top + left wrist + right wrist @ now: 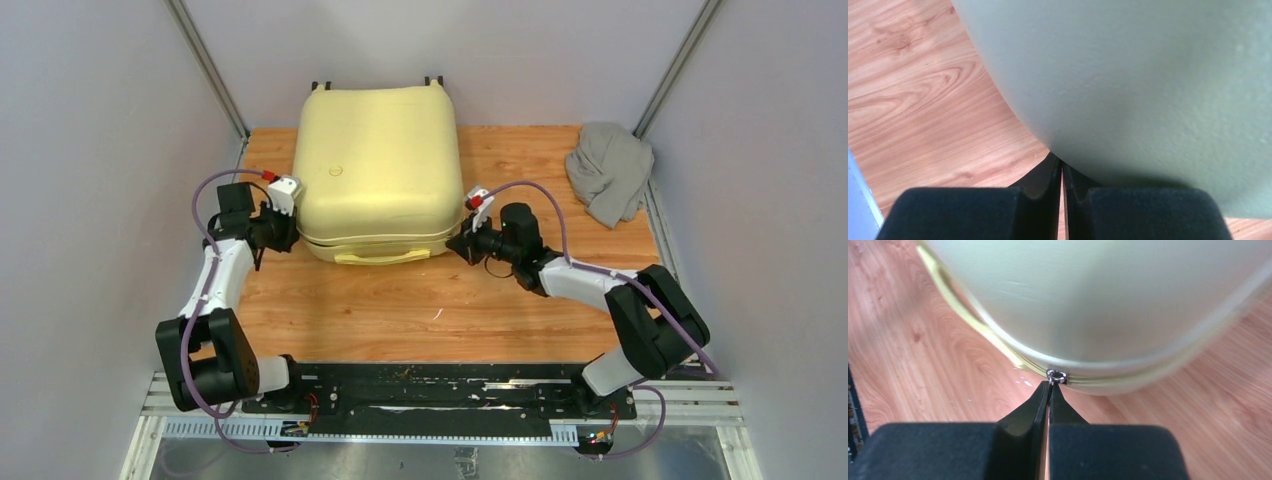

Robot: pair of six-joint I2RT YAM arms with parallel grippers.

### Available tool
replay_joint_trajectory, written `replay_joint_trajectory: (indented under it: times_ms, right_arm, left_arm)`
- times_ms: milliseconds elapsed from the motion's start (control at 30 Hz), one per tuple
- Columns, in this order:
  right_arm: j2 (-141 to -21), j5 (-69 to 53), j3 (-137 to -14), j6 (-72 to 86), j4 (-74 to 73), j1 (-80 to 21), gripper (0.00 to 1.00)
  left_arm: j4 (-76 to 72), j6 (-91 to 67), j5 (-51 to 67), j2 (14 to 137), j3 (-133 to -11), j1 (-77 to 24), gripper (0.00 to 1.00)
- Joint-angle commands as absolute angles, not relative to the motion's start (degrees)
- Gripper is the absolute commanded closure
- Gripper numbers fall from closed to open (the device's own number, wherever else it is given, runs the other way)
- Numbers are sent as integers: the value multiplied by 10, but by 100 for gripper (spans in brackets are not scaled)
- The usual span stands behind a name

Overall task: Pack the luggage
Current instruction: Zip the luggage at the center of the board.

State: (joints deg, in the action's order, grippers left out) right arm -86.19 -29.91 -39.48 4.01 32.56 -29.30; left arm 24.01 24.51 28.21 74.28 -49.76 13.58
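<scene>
- Two arms flank the luggage (375,165), which lies closed on the desk (420,320), centre-far, with a grey garment (610,170) well apart to its right.
- Right jaws are shut tight, tips seemingly pinching the zip pull (1056,375) at the near right corner.
- Left jaws are closed on nothing, tips against the shell's near left corner.
- Best handling, I judge: draw the pull along the seam, never outward, while the left side braces the shell against sliding.

The luggage (1148,75) is cropped at the 12 and 3 o'clock edges of both wrist views. Its wheels (320,86), at 12 o'clock, are mostly hidden.
</scene>
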Motion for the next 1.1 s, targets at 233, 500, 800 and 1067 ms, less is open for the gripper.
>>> replay_joint_trajectory:
  times_ms: [233, 500, 800, 1067]
  right_arm:
    - [-854, -128, -400, 41, 332, -458, 100]
    - [-916, -40, -473, 44, 312, -532, 100]
    - [-997, -20, -553, 29, 301, -626, 100]
    - [-1034, -55, -605, 20, 284, -668, 100]
  left_arm:
    - [213, 202, 381, 699, -467, 52, 93]
    - [215, 189, 381, 678, -450, 15, 94]
    - [220, 180, 382, 655, -433, -24, 94]
    - [244, 173, 392, 632, -437, -40, 94]
